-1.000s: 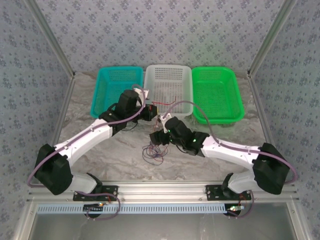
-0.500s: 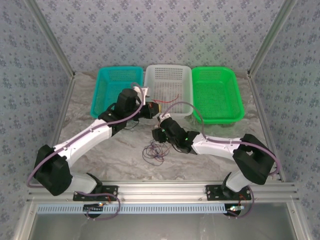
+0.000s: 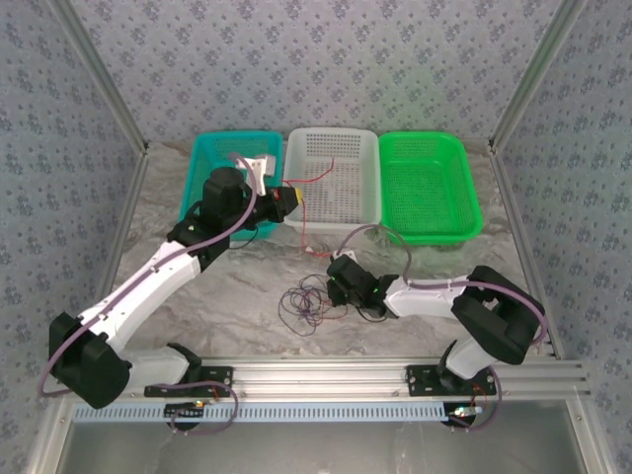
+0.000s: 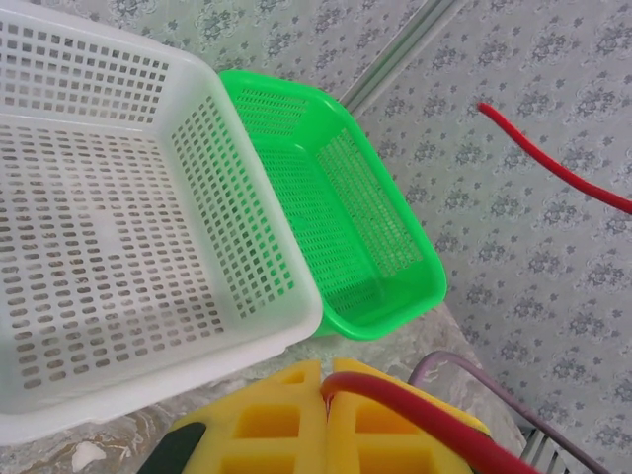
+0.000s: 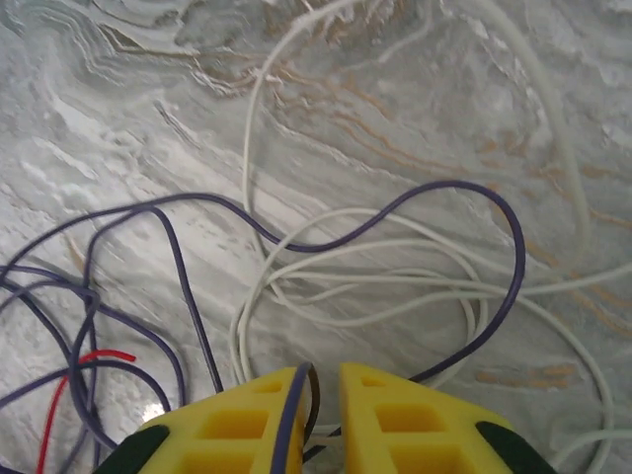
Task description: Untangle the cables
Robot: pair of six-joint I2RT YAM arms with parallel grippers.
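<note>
Left gripper (image 4: 329, 373) is clamped fully closed on the red cable (image 4: 425, 410), with the yellow pads squeezed together and the wire coming out between them. It's held up in the air at the near-left corner of the white basket (image 4: 118, 227).

Right gripper (image 5: 324, 373) is down low over the table (image 3: 227, 286), closed to a thin slit. The dark cable (image 5: 513, 257) runs straight into that slit and lies loose there. The white cable (image 5: 246, 148) loops just in front of the fingertips.

Count: 3 cables (1 red, 1 dark purplish, 1 white), 3 baskets (teal basket (image 3: 212, 173), white, green basket (image 4: 326, 207)) and 2 grippers.

From the top camera the red cable runs roughly far-to-near. Its free end pokes out over the white basket, then the cable passes through the left gripper and drops toward the tangle (image 3: 306, 304). The tangle sits on the table between the arms, just left of the right gripper. The dark and white cables are only curled loops there, with no clear long axis.
</note>
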